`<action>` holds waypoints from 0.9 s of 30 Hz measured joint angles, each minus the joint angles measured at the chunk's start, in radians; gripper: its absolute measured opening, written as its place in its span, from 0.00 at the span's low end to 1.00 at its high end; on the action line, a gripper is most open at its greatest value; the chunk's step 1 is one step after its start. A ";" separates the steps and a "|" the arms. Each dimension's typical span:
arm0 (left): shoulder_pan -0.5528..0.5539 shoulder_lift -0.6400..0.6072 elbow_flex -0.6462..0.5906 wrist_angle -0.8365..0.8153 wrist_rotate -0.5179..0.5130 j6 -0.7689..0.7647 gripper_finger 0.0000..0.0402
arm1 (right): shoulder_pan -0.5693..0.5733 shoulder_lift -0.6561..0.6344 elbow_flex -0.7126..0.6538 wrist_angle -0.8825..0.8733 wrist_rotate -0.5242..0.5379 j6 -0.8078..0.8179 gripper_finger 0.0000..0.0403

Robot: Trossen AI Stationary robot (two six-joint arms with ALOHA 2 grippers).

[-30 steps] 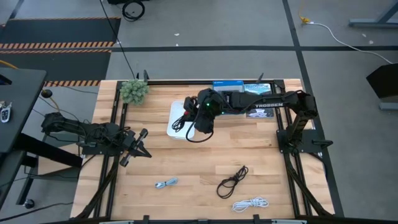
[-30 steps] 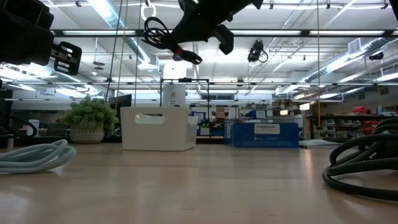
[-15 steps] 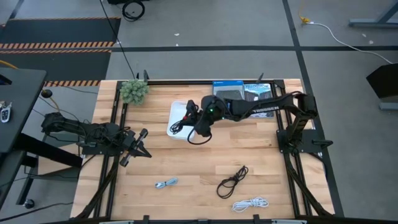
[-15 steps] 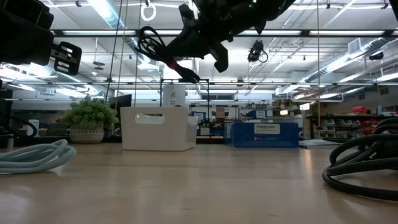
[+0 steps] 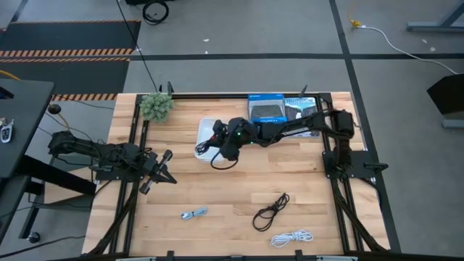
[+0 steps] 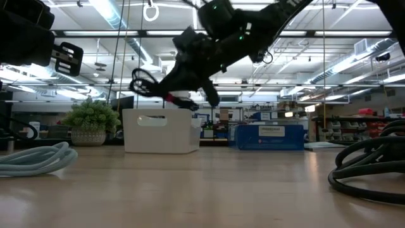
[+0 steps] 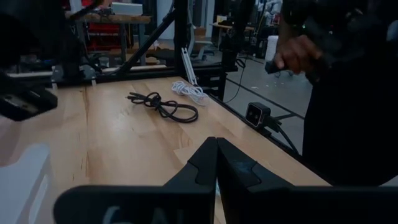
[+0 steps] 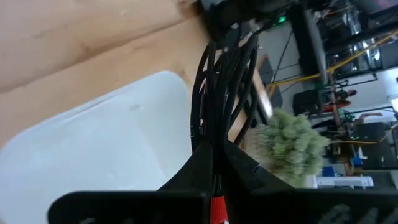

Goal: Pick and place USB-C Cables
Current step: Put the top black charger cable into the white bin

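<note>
My right gripper is shut on the black cable with red ends, held above the white bin at the table's far middle. In the low view the bundle's loops stick out past the gripper, just over the bin's rim. The pale blue cable, the black cable and the white cable lie flat on the near half of the table. My left gripper is shut and empty, well above the table at its left side. My right gripper pinches several strands of the coiled cable between its two fingers, close to a red end. The fingers slant down from the table's right side. The bundle is lifted clear and its loops reach out beyond the fingertips over the bin.
A small green plant stands at the far left corner, beside the bin. Blue boxes lie along the far edge. Black frame rails run down both table sides. Bare wood lies between the bin and the three loose cables.
My right gripper has gone down and a little toward the table's left edge with the black red-ended cable, from high over the table to just above the white bin's rim. It has tipped further downward. The cable stays in the hold.
</note>
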 joint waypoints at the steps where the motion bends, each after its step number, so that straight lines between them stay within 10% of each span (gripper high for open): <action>1: 0.000 0.000 0.000 0.002 0.000 0.000 0.03 | -0.001 0.015 0.008 -0.001 -0.001 -0.003 0.05; 27: 0.000 0.000 0.000 0.002 0.000 0.000 0.03 | -0.097 0.104 0.090 -0.214 -0.211 0.124 0.12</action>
